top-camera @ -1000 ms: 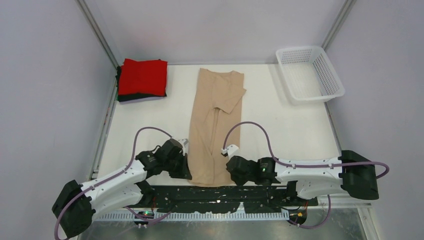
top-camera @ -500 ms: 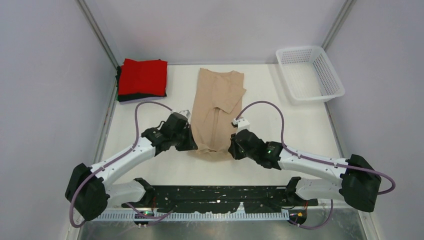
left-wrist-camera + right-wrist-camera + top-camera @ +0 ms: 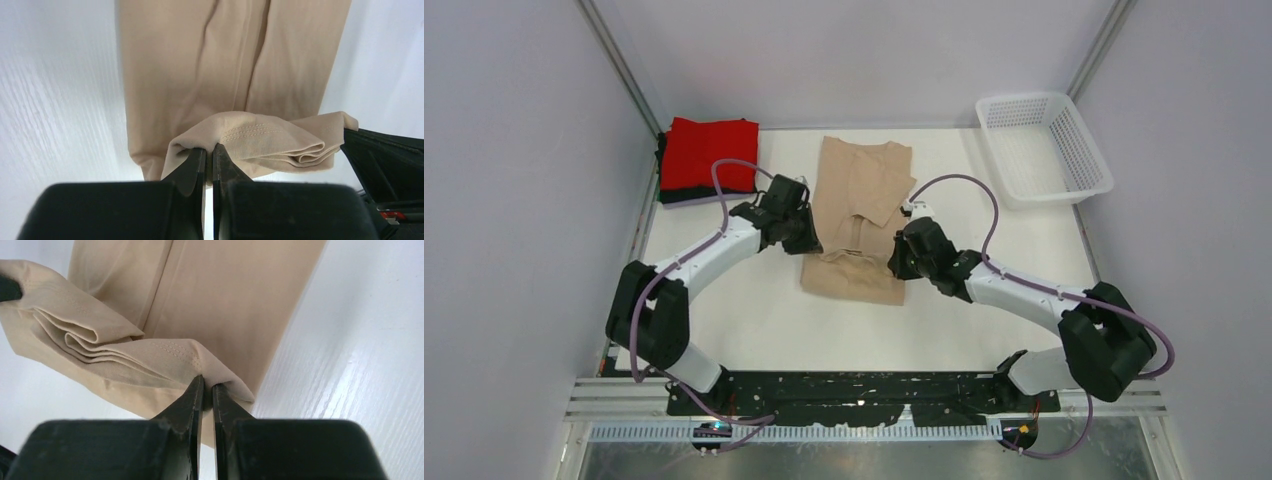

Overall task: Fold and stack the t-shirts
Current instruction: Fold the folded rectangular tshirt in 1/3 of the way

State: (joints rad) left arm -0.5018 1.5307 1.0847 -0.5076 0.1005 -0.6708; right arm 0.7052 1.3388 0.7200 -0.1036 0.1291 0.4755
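The beige t-shirt (image 3: 859, 190) lies lengthwise on the table (image 3: 754, 310), in the middle and nearer the far edge, with both sleeves folded in over the body. Its near part is doubled back over itself, so a fold faces the near edge. The left jaws are clamped on the left corner of the hem and the right jaws on the right corner. Both hold it above the shirt's body, and the cloth between them sags in loose pleats. In the far-left corner a folded red t-shirt (image 3: 709, 155) tops a stack, with a dark layer (image 3: 686, 192) showing beneath. A white mesh basket (image 3: 1079, 150) stands at the far-right corner.
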